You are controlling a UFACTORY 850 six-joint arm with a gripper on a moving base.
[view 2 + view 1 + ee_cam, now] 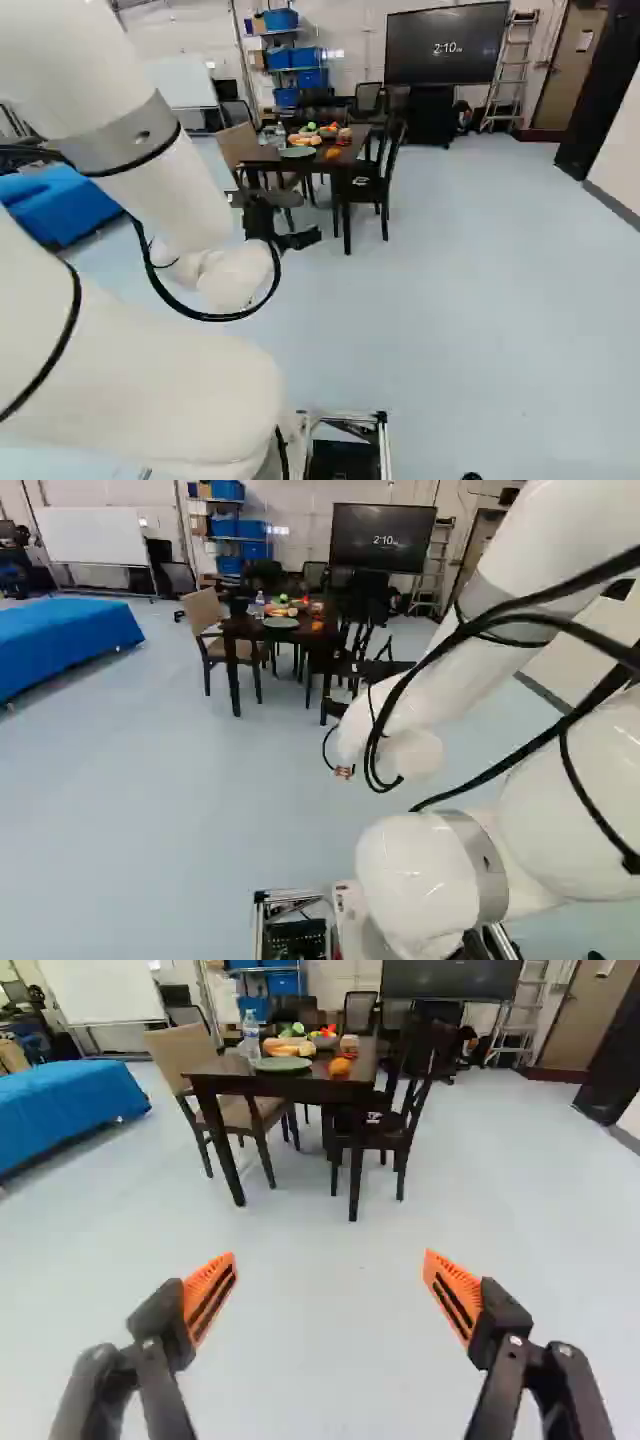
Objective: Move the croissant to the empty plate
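The croissant, as far as I'm making out, is sitting among the food on the table (225,1068); I'm seeing bread-coloured shapes (288,1048) just behind the near green plate (283,1064), too small to tell which one I'm after. That green plate is looking bare, so I'm reading it as the goal. A bottle (251,1038) is standing beside it, and an orange fruit (340,1066) is lying nearer the table's edge, so I'm planning a path that's clearing both.

Coming outward, a tan chair (180,1055) is flanking one side and a dark chair (385,1138) the other. I'm judging this as the approach, right at the start: the table is standing well out of reach across the floor (300,1260). Driving the base slowly towards the open front edge is looking best, stopping short of the table legs and keeping the arm (120,390) off the chair backs.

The jaws are standing wide apart, orange pads (211,1295) facing each other with nothing between. I'm wanting height above the tabletop before reaching in, then a straight-down entry over the croissant's middle and a gentle squeeze; pastry is probably crushing and flaking easily.
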